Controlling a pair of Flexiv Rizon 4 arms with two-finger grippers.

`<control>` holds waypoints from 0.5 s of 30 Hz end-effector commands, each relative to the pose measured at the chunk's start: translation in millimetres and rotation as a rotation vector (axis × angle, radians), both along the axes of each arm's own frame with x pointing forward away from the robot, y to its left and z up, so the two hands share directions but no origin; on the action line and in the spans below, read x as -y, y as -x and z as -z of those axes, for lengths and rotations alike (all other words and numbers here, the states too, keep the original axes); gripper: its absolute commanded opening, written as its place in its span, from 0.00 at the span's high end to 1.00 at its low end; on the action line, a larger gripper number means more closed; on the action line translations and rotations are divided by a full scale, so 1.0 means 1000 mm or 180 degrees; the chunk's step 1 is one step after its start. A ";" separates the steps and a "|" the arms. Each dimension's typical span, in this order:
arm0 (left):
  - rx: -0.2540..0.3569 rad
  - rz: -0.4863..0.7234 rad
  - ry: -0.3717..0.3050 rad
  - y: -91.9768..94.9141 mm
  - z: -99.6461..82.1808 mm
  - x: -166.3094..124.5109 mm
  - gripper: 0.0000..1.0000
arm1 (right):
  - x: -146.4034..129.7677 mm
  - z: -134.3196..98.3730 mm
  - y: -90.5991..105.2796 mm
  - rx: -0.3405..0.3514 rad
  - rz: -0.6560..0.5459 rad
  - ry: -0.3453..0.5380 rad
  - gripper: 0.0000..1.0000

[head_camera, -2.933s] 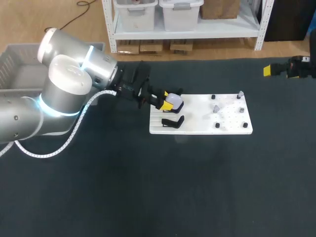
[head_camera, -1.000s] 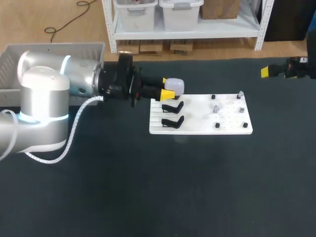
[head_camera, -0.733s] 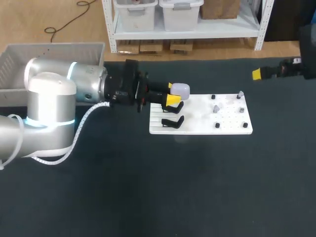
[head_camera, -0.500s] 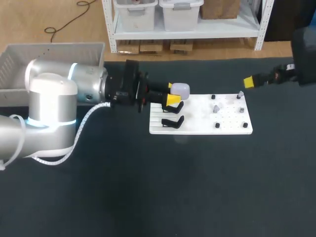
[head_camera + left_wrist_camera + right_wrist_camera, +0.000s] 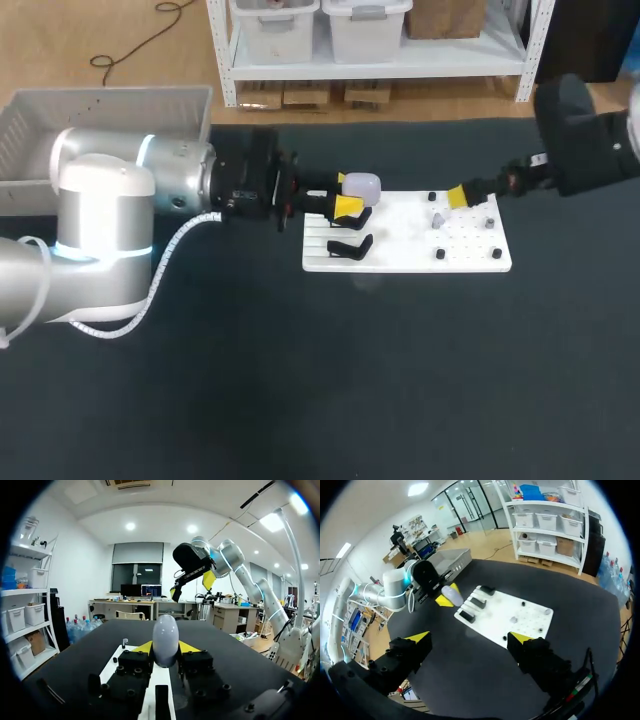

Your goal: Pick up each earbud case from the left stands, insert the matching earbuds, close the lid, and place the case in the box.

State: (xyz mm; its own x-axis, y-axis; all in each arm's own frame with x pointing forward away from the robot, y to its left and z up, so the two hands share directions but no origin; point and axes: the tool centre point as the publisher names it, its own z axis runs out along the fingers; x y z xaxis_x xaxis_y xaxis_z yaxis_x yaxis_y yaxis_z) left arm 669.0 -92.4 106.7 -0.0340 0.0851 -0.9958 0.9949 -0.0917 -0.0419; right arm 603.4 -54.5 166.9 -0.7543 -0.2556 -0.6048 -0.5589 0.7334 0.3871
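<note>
My left gripper (image 5: 343, 203) is shut on a pale lavender earbud case (image 5: 362, 186) and holds it above the left end of the white board (image 5: 400, 258). In the left wrist view the case (image 5: 165, 640) stands upright between the yellow tips. Three black stands (image 5: 349, 217) (image 5: 350, 245) on the board are empty. Small earbuds (image 5: 437, 218) sit on pegs at the board's right half. My right gripper (image 5: 461, 196) hovers open over that right half; in its own view the fingers (image 5: 418, 638) stand wide apart above the board (image 5: 520, 617).
A grey plastic box (image 5: 40, 135) stands at the table's far left, behind my left arm. Dark matting (image 5: 350, 380) covers the table in front of the board. In the left wrist view my right arm (image 5: 192, 560) hangs ahead of the case.
My right arm has swung in from the right edge to above the board's right half. The left gripper has lifted the case and moved it a little sideways.
</note>
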 end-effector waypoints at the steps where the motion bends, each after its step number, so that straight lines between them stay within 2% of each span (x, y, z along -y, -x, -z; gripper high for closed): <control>1: 0.0005 0.0001 0.0010 -0.001 0.001 0.000 1.00 | -0.021 0.003 -0.004 -0.0062 -0.0054 0.0007 0.00; 9: 0.0005 0.0001 0.0010 -0.001 0.001 0.000 1.00 | -0.057 0.007 -0.010 -0.0168 -0.0166 0.0018 0.00; 15: 0.0005 0.0001 0.0010 -0.001 0.001 0.000 1.00 | -0.074 0.019 -0.015 -0.0256 -0.0252 0.0044 0.00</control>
